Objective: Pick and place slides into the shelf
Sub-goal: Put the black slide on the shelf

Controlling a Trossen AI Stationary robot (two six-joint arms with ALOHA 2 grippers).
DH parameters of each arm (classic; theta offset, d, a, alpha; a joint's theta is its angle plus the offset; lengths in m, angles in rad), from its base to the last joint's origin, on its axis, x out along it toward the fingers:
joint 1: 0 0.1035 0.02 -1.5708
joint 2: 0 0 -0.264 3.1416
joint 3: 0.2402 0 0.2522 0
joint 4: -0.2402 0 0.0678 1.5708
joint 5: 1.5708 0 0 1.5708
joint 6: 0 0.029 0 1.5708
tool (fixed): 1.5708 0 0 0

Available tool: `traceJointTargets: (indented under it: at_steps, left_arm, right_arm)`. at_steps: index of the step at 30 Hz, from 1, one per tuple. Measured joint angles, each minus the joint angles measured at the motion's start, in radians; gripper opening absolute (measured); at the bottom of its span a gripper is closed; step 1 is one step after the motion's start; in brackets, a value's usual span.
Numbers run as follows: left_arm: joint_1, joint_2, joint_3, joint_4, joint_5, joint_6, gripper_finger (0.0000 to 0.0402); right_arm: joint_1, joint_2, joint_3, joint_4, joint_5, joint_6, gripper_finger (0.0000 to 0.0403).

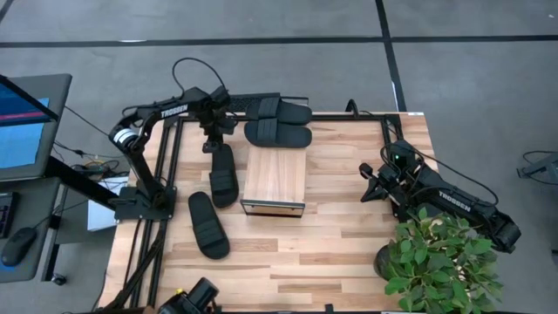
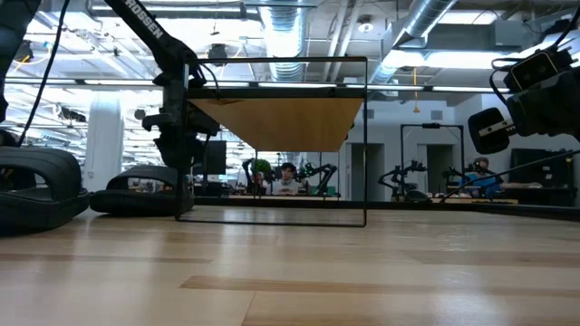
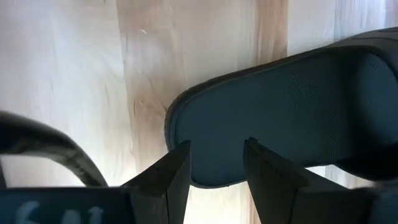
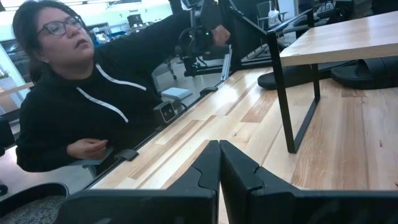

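Observation:
Two black slides lie on the table and two on top of the shelf. Two sit side by side at the far end of the shelf's top, one lies left of the shelf (image 1: 223, 177), and one is nearer the front (image 1: 207, 225). The light-wood shelf (image 1: 275, 181) stands mid-table; the low view shows its plank top (image 2: 281, 118) on a thin dark frame. My left gripper (image 1: 214, 144) (image 3: 216, 158) is open and points down over the far rounded end of the slide beside the shelf (image 3: 280, 118). My right gripper (image 1: 370, 187) (image 4: 219, 155) is shut and waits right of the shelf, touching nothing. My left gripper's open fingers (image 3: 177, 168) come from above over the slide's rounded end (image 3: 211, 134), the end away from the strap. The slide lies flat on the table. I cannot tell whether the fingertips touch the footbed.
A potted plant (image 1: 440, 262) stands at the table's near right corner, beside the right arm. A person in a black hoodie (image 4: 68, 93) sits beyond the table's edge. A monitor (image 1: 22, 122) stands off the table to the left. Bare wood (image 1: 340, 253) lies in front of the shelf.

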Motion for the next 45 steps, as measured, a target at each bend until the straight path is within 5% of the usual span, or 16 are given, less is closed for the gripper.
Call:
traceJointTargets:
  at_steps: [8,45]
  left_arm:
    - [-0.001,0.021,-0.024,0.043,-0.067,0.001,0.0135]
    - [-0.002,0.021,-0.032,0.104,-0.053,-0.051,0.0135]
  right_arm:
    - [0.000,0.000,0.000,0.000,0.000,0.000,0.0000]
    - [0.000,0.000,0.000,0.000,0.000,0.000,0.0000]
